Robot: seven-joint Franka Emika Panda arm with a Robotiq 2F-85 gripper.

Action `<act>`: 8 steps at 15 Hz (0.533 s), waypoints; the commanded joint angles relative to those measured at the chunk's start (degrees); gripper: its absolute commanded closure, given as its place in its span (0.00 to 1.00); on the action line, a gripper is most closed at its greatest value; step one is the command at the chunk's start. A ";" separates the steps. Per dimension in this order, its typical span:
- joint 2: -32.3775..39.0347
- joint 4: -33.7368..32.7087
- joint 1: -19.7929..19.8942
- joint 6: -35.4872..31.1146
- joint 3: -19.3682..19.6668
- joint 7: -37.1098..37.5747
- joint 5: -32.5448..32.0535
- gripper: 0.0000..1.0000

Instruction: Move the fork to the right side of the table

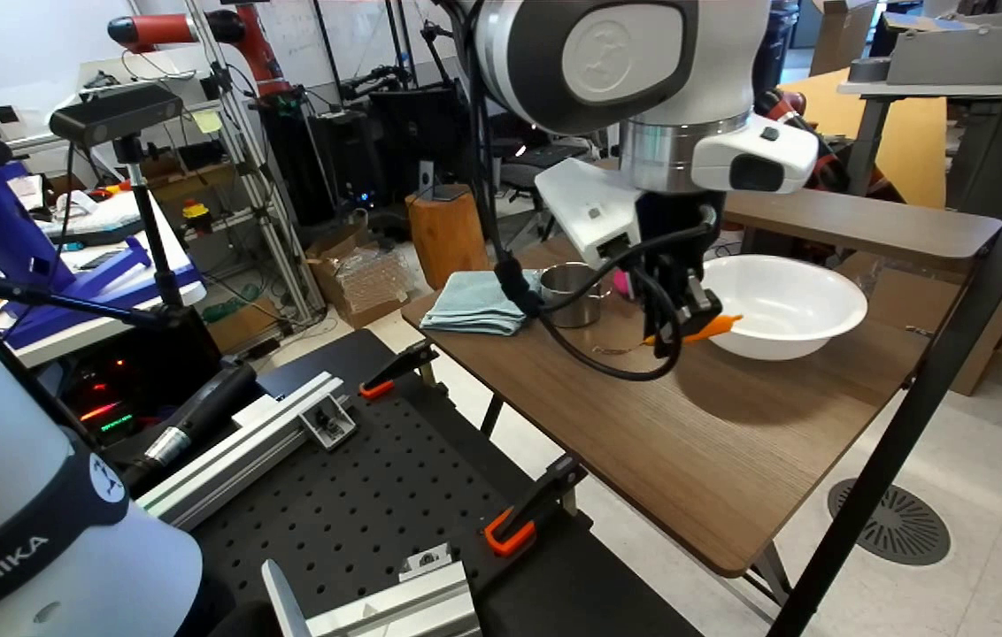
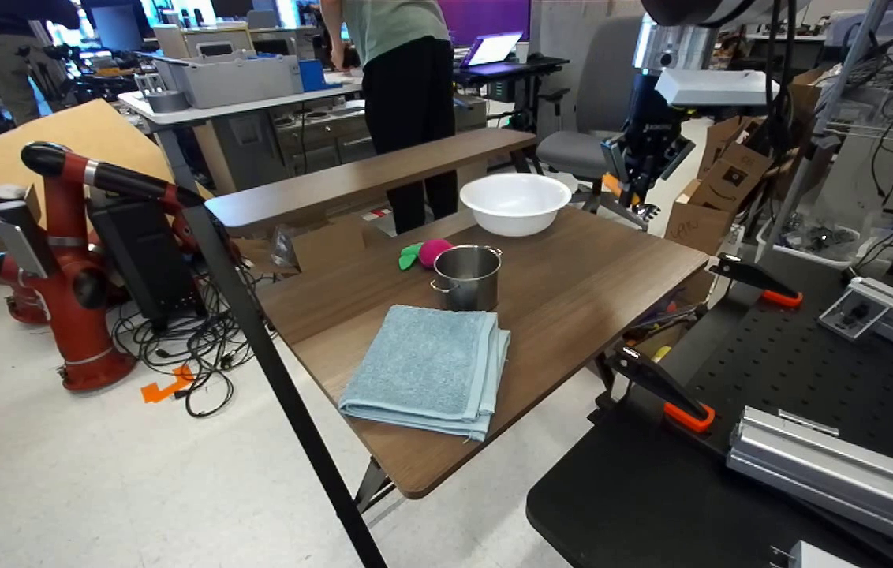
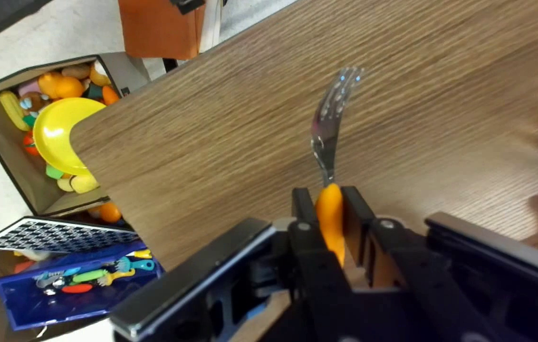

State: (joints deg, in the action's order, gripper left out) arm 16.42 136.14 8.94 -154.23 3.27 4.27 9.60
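The white-and-grey jointed robot arm (image 1: 625, 53) stretched over the brown wood-grain tabletop (image 1: 687, 451), its black pincer (image 3: 330, 209) pointing downward, clamped around the handle of the orange-handled metal fork (image 3: 331, 202), raised above it.

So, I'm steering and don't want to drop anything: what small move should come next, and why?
Probably ease the gripper down slightly toward the table, without loosening: its fingers pinch the fork by its orange handle, and the fork hangs above the table. That assumes this is the right side meant, which I can't tell.
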 commanded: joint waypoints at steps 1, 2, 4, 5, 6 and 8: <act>3.55 -4.64 2.49 2.32 0.08 -5.38 1.59 0.95; 4.81 -5.85 3.26 2.49 -0.03 -6.50 1.65 0.95; 7.21 -7.86 4.41 3.09 -0.17 -8.29 1.30 0.95; 8.38 -8.55 4.76 3.17 -0.09 -8.73 1.04 0.95; 9.66 -9.38 5.12 3.42 0.01 -9.13 0.83 0.95; 12.33 -10.90 5.93 3.15 0.06 -10.14 0.53 0.95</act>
State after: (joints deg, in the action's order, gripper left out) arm 25.56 128.36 13.55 -152.73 3.62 -3.19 9.63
